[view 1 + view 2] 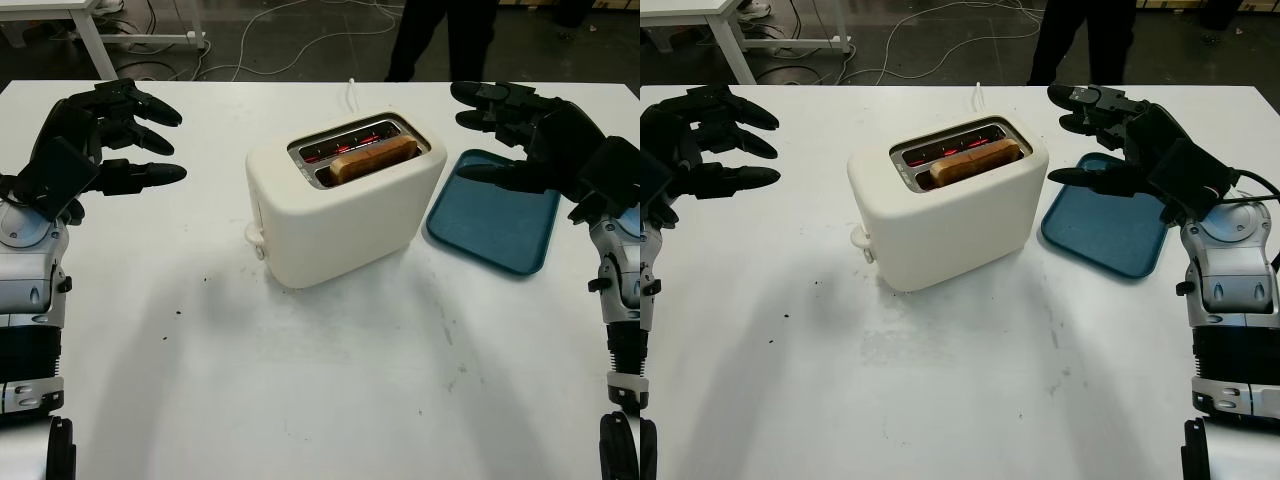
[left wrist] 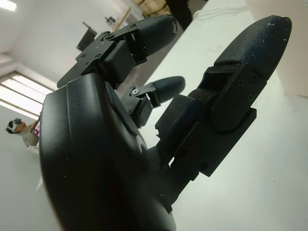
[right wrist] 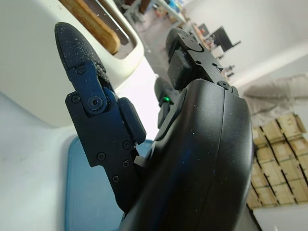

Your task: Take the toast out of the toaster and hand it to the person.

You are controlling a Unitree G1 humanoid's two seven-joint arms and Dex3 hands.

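A cream toaster [image 1: 340,205] stands in the middle of the white table [image 1: 300,380]. One slice of toast [image 1: 372,159] sticks up from its nearer slot; the farther slot glows red inside. My left hand [image 1: 125,135] hovers open at the table's left side, well apart from the toaster. Open too, my right hand [image 1: 500,130] hangs over the far corner of the blue tray [image 1: 495,220], just right of the toaster. The toast [image 3: 94,24] and toaster wall [image 3: 38,86] show past the right hand's fingers. A person's dark legs [image 1: 440,40] stand beyond the table's far edge.
The blue tray lies flat to the right of the toaster. The toaster's white cord [image 1: 352,92] runs toward the far edge. Cables trail on the dark floor [image 1: 260,45] behind, beside a white table leg [image 1: 95,40]. A few crumbs [image 1: 178,312] dot the tabletop.
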